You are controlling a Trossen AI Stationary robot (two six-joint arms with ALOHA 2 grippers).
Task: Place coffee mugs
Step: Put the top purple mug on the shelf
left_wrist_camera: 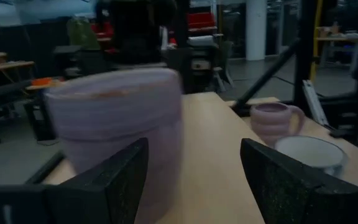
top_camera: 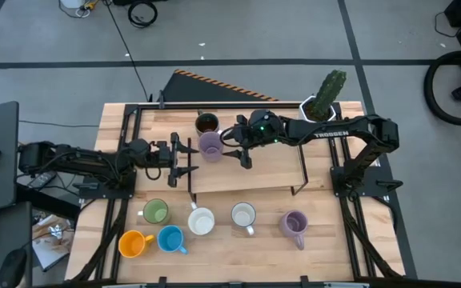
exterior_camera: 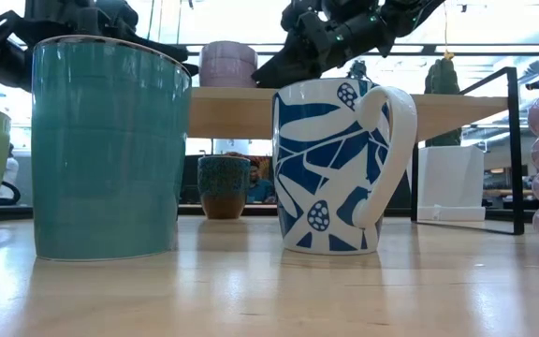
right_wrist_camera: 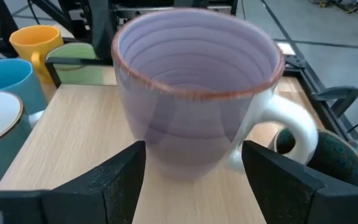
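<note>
Right arm: reaches from the table's right side across the raised wooden shelf [top_camera: 254,172], its right gripper [top_camera: 232,147] level at the lavender ceramic mug [top_camera: 210,146].
Right gripper state: fingers [right_wrist_camera: 114,180] part open, tips pointing at the mug, not touching it; released.
Left arm: stretched low from the left, left gripper [top_camera: 189,158] at the shelf's left end, just beside the same mug.
Left gripper state: fingers [left_wrist_camera: 120,180] apart, nothing clasped.
Lavender mug: upright on the shelf, mouth up, white handle toward the dark brown round mug [top_camera: 206,123] behind it.
Table row: green mug [top_camera: 156,212], orange mug [top_camera: 133,243], blue mug [top_camera: 171,239], two white mugs [top_camera: 202,221] [top_camera: 243,215], second lavender mug [top_camera: 294,225], all upright below the shelf.
</note>
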